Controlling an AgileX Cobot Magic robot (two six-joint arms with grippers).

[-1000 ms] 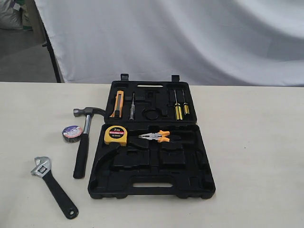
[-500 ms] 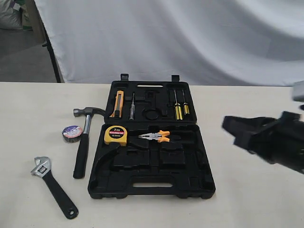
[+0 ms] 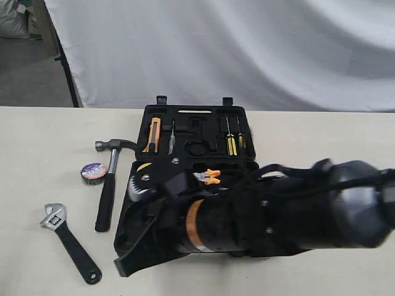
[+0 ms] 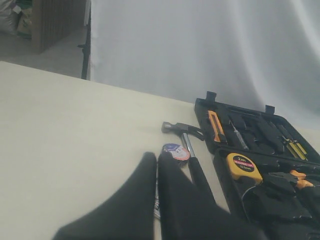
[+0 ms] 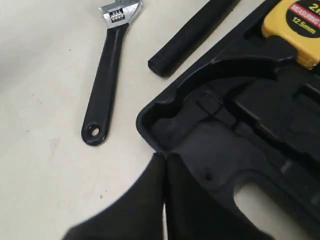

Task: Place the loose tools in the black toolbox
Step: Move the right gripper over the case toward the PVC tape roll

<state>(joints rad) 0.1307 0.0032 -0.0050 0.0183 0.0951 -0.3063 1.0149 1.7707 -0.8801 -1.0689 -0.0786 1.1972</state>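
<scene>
The right gripper (image 5: 161,156) is pinched shut and empty, tips over the black toolbox (image 5: 146,119) corner; the left gripper (image 4: 157,156) is clenched too. The wrench (image 3: 68,242), hammer (image 3: 108,185) and tape roll (image 3: 93,172) lie at the exterior frame's left — outside the case. Shut fingers could clip the rim and shove it — or meet the wrench unopened.

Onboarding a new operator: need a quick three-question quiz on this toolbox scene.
1. True or false: the adjustable wrench lies on the table, outside the black toolbox.
2. The right hand is: A) open, B) shut and empty, C) shut on the wrench.
3. Which loose tool lies right beside the tape roll?
Key: 1 true; 2 B; 3 the claw hammer.
</scene>
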